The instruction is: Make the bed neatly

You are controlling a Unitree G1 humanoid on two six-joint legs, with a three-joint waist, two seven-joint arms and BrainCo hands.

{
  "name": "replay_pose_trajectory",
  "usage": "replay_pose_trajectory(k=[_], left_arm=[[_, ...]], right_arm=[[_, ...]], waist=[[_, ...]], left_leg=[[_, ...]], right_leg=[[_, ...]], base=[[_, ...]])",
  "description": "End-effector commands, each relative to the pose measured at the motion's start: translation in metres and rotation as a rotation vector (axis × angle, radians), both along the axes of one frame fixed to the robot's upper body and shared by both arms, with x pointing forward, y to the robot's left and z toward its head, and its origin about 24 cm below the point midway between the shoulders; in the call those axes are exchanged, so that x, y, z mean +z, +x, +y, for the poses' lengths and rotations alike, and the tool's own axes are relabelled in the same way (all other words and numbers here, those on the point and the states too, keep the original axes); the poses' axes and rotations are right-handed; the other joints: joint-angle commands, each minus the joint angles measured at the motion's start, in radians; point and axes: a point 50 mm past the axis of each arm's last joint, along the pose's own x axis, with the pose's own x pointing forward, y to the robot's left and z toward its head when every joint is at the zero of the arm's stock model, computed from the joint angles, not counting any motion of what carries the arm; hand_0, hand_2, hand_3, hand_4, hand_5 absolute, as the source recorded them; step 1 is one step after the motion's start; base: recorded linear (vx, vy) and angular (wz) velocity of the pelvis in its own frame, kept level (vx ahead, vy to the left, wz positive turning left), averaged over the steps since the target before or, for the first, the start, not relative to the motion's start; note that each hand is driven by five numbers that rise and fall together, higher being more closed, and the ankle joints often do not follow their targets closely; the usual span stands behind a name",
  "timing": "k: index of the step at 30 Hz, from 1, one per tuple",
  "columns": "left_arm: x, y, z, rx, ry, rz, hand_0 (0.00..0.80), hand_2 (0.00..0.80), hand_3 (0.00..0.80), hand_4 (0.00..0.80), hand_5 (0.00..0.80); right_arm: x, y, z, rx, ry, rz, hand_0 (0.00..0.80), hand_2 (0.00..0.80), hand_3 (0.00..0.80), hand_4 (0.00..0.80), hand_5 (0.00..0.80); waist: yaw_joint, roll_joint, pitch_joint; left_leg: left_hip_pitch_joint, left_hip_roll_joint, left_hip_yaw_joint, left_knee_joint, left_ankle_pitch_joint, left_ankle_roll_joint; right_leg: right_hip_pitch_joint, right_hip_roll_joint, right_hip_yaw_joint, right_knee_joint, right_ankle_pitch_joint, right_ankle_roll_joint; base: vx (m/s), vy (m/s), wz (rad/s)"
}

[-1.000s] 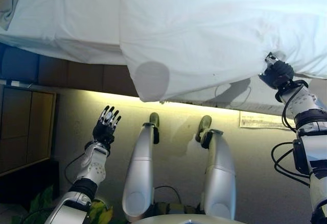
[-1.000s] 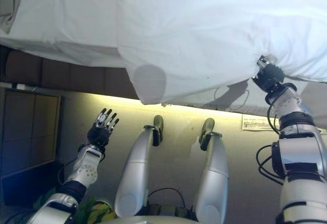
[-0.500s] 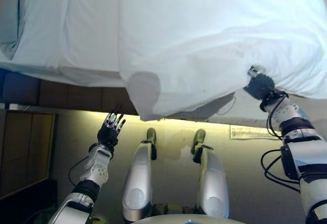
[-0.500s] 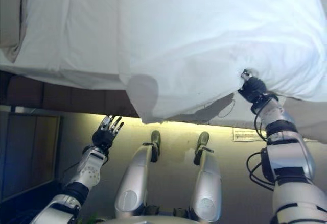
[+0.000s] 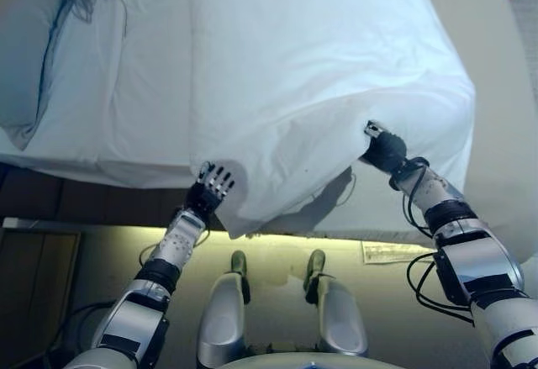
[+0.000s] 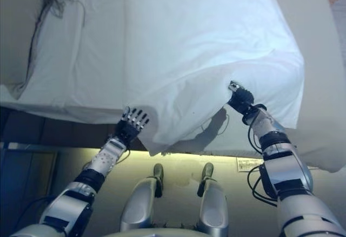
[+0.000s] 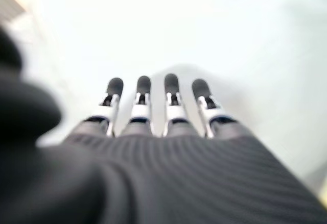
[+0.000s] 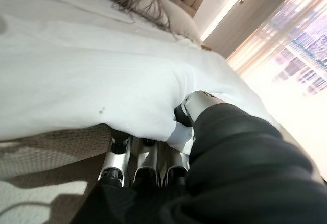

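A white duvet [image 5: 319,66] lies over the bed, its near edge hanging over the side and raised in a fold. My right hand [image 5: 383,148] is shut on that edge, thumb on top and fingers [image 8: 120,160] curled under the cloth [image 8: 102,96]. My left hand [image 5: 212,186] is open, its straight fingers [image 7: 143,89] up against the hanging flap of the duvet [image 7: 214,40] at the bed's side.
A grey pillow with a dark fringe [image 5: 42,41] lies at the head of the bed on the left. A dark bed base [image 5: 50,197] runs under the mattress, with a lit strip along the floor [image 5: 277,239]. A white paper [image 5: 395,253] lies on the floor.
The camera now shows more of the bed. My left hand has risen from below the bed base to the duvet's hanging flap. My right hand has carried the held edge further onto the bed.
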Motion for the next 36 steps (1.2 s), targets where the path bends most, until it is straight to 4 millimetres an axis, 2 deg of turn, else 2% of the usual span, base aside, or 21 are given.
replay_pose_trajectory(k=[1,5,12,18,26,31,36], left_arm=[[-0.007,-0.009,-0.033,-0.108,-0.196,0.100,0.000,0.000,0.000,0.000,0.000],[-0.017,-0.019,-0.054,-0.122,-0.329,0.224,0.000,0.000,0.000,0.000,0.000],[-0.035,-0.045,-0.074,-0.128,-0.514,0.433,0.000,0.000,0.000,0.000,0.000],[-0.056,-0.071,-0.078,-0.126,-0.494,0.621,0.000,0.000,0.000,0.000,0.000],[-0.074,-0.101,-0.088,-0.190,-0.445,0.766,0.000,0.000,0.000,0.000,0.000],[-0.083,-0.113,-0.080,-0.195,-0.412,0.803,0.000,0.000,0.000,0.000,0.000],[-0.076,-0.104,-0.082,-0.197,-0.454,0.694,0.000,0.000,0.000,0.000,0.000]], right_arm=[[0.031,0.011,0.022,0.060,0.073,-0.152,0.800,0.800,0.800,0.800,0.800],[0.030,0.011,0.033,0.077,0.123,-0.168,0.800,0.800,0.800,0.800,0.800],[0.026,0.009,0.046,0.093,0.155,-0.178,0.800,0.800,0.800,0.800,0.800],[0.027,0.007,0.051,0.092,0.189,-0.193,0.800,0.800,0.800,0.800,0.800],[0.024,0.003,0.053,0.093,0.210,-0.208,0.800,0.800,0.800,0.800,0.800],[0.030,0.003,0.054,0.093,0.216,-0.229,0.800,0.800,0.800,0.800,0.800],[0.033,0.004,0.056,0.111,0.221,-0.236,0.800,0.800,0.800,0.800,0.800]], waist=[[0.000,-0.031,-0.073],[0.001,-0.066,-0.083],[0.020,-0.113,-0.098],[0.037,-0.139,-0.086],[0.050,-0.168,-0.071],[0.053,-0.180,-0.057],[0.047,-0.183,-0.060]], left_leg=[[0.004,0.056,0.000,-0.076,0.069,-0.052],[0.039,0.070,-0.004,-0.128,0.078,-0.055],[0.087,0.089,-0.008,-0.213,0.101,-0.060],[0.095,0.101,-0.015,-0.232,0.106,-0.066],[0.093,0.118,-0.019,-0.249,0.111,-0.071],[0.085,0.126,-0.024,-0.254,0.116,-0.075],[0.088,0.131,-0.018,-0.265,0.120,-0.078]], right_leg=[[0.030,-0.027,0.000,-0.028,-0.007,0.047],[0.069,-0.006,-0.005,-0.073,0.007,0.058],[0.134,0.014,-0.022,-0.153,0.031,0.066],[0.162,0.026,-0.033,-0.179,0.034,0.064],[0.176,0.033,-0.040,-0.201,0.043,0.070],[0.175,0.041,-0.037,-0.208,0.044,0.069],[0.178,0.048,-0.030,-0.219,0.044,0.067]], base=[[0.098,-0.087,-0.04],[0.071,-0.117,-0.04],[0.061,-0.133,0.01],[0.032,-0.111,0.05],[-0.004,-0.100,0.05],[-0.038,-0.071,0.00],[-0.022,-0.021,0.02]])
